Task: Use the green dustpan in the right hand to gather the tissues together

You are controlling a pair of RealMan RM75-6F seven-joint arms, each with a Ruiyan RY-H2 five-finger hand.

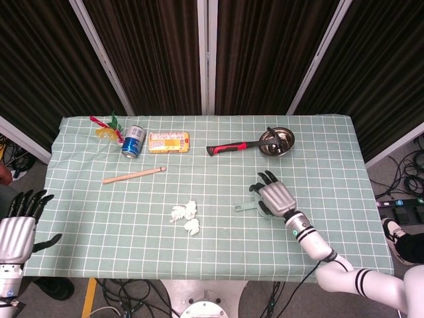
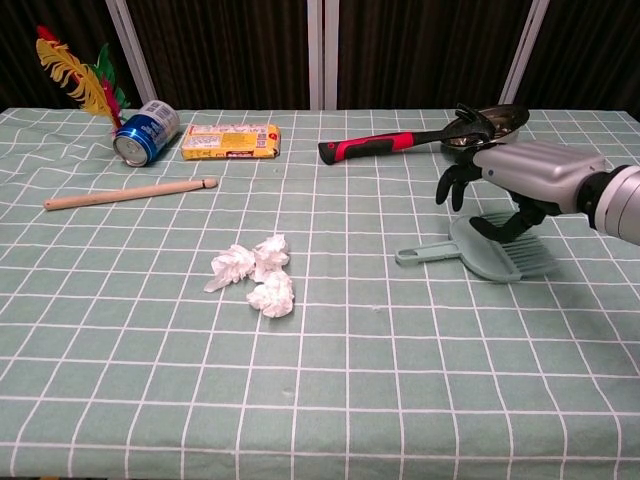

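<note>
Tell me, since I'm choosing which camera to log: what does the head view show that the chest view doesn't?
Only the head view shows the left robot hand off the table's left edge, and cables on the floor. Both views show the dustpan lying flat with the right robot hand over it. Both show the tissues, can, stick, hammer and bowl.

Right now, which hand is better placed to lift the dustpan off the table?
Right hand: it is over the green dustpan. The left hand sits off the table's far-left edge.

The green dustpan (image 2: 495, 251) lies flat on the checked cloth, well apart from three clustered crumpled white tissues (image 2: 254, 272).
</note>
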